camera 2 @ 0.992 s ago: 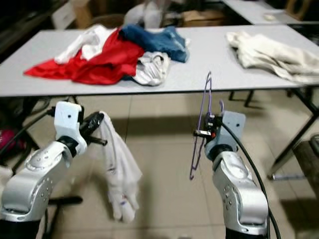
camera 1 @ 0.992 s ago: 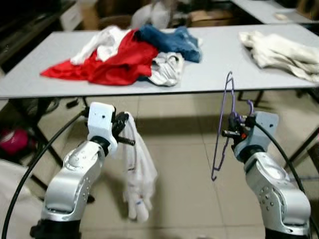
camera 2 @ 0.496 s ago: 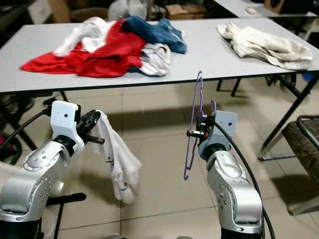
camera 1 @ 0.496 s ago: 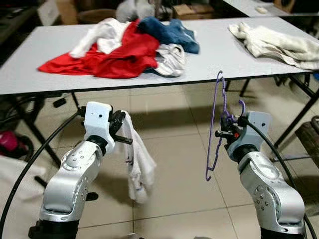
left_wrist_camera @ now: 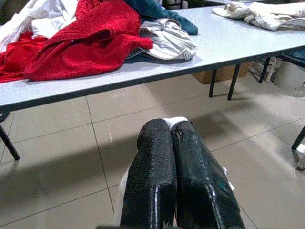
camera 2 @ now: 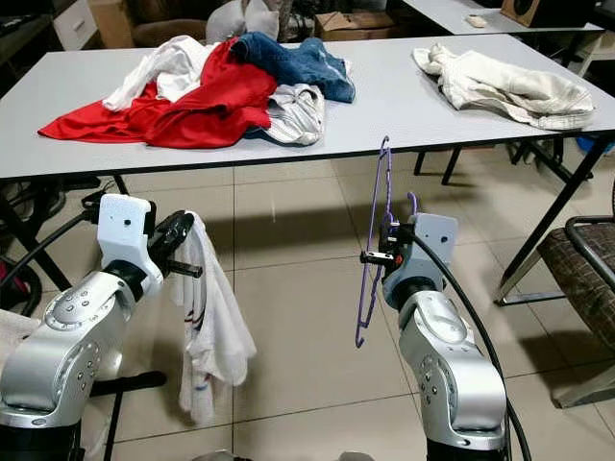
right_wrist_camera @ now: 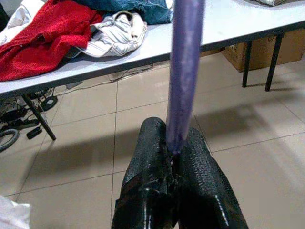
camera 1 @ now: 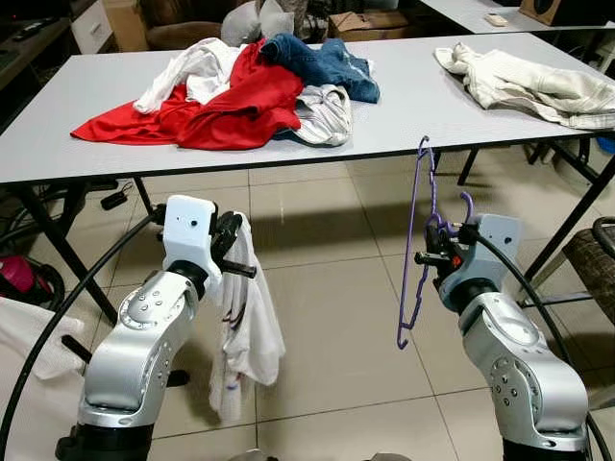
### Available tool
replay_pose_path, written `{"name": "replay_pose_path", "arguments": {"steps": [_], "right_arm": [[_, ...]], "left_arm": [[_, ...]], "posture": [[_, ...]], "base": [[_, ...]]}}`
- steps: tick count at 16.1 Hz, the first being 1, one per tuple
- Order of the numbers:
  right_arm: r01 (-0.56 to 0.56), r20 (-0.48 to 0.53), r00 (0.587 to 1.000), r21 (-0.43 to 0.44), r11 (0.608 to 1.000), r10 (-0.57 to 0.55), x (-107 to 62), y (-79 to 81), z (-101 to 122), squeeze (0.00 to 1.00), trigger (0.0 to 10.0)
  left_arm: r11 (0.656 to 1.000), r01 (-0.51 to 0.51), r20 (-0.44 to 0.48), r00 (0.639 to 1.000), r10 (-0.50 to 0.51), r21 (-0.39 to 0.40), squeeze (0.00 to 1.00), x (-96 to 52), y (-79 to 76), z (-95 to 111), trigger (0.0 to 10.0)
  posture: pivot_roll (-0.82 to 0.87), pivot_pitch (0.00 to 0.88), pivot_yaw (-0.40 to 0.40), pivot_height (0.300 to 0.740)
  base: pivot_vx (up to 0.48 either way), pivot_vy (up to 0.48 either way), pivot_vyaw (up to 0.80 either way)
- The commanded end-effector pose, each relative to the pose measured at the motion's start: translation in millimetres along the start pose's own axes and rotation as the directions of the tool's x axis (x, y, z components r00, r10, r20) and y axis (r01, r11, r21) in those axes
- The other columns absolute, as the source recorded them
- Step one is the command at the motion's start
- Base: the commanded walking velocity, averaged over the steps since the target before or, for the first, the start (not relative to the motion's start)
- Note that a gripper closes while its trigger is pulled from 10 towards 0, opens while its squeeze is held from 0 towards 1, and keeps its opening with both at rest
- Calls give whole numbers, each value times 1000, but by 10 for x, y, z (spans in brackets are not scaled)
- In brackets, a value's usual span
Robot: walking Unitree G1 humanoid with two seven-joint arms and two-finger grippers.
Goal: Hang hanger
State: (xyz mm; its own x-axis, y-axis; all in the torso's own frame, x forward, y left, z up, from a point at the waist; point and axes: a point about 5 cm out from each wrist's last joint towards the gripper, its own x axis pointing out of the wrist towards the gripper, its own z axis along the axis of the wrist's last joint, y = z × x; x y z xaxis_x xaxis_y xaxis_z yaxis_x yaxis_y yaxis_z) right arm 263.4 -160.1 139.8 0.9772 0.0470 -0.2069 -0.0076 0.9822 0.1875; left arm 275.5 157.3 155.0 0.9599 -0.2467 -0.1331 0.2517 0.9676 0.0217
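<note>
1. The right hand (camera 1: pixel 430 257) is closed tightly on a purple hanger (camera 1: pixel 415 252), with the two black fingers (right_wrist_camera: pixel 152 191) pressed on the thin purple bar.
2. The hanger stands almost upright in front of the robot, over the tiled floor (camera 1: pixel 327 317). Its hook (camera 2: pixel 384 146) points up and the upper end of its long bar reaches about to the level of the near edge of the table (camera 1: pixel 432 106), without touching it, as far as I can see.
3. The left hand (camera 1: pixel 233 257) is closed on a white garment (camera 1: pixel 245 336). The fingers (left_wrist_camera: pixel 157 181) are together, and a bit of white cloth shows at their tips.
4. The white garment hangs down loosely from the left hand toward the floor. There are small coloured marks near its lower end, but they are too small to read.
5. Both hands are held at about the same height, well apart from each other, and both are in front of the table, not above it.
6. On the table lies a heap of clothes: a red garment (camera 1: pixel 221 110), a white one (camera 1: pixel 192 72), blue jeans (camera 1: pixel 322 62) and a striped light piece (camera 1: pixel 322 110).
7. At the far right of the table lies a cream-coloured garment (camera 1: pixel 528 86), apart from the heap.
8. A dark chair (camera 2: pixel 586 269) stands on the floor at the right, near the table leg.
</note>
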Motion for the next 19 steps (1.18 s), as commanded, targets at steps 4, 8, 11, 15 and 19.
{"name": "replay_pose_path", "arguments": {"steps": [4, 8, 11, 15, 19], "right_arm": [[-11, 11, 1000, -8, 1000, 11, 3, 19, 45, 0, 10000], [-11, 10, 1000, -8, 1000, 11, 2, 18, 44, 0, 10000], [-13, 9, 1000, -9, 1000, 13, 5, 21, 43, 0, 10000], [-47, -3, 999, -63, 997, 47, 9, 68, 47, 0, 10000], [-53, -4, 999, -66, 996, 53, 10, 85, 40, 0, 10000]], "left_arm": [[1000, -3, 37, 999, 3, 2, 0, -14, 17, 64, 10000], [1000, 2, 37, 999, -2, -3, 0, -15, 15, 64, 10000], [1000, 4, 37, 999, -4, -3, 0, -16, 17, 64, 10000], [1000, 6, 37, 999, -6, -5, 0, -19, 20, 64, 10000], [1000, 9, 35, 999, -9, -8, 0, -18, 18, 62, 10000]], "posture": [[-133, 17, 42, 740], [-133, 19, 42, 740], [-133, 20, 41, 740], [-133, 20, 41, 740], [-132, 23, 41, 740]], "base": [[0, 0, 0], [0, 0, 0], [165, 0, 0], [264, 0, 0], [278, 0, 555]]}}
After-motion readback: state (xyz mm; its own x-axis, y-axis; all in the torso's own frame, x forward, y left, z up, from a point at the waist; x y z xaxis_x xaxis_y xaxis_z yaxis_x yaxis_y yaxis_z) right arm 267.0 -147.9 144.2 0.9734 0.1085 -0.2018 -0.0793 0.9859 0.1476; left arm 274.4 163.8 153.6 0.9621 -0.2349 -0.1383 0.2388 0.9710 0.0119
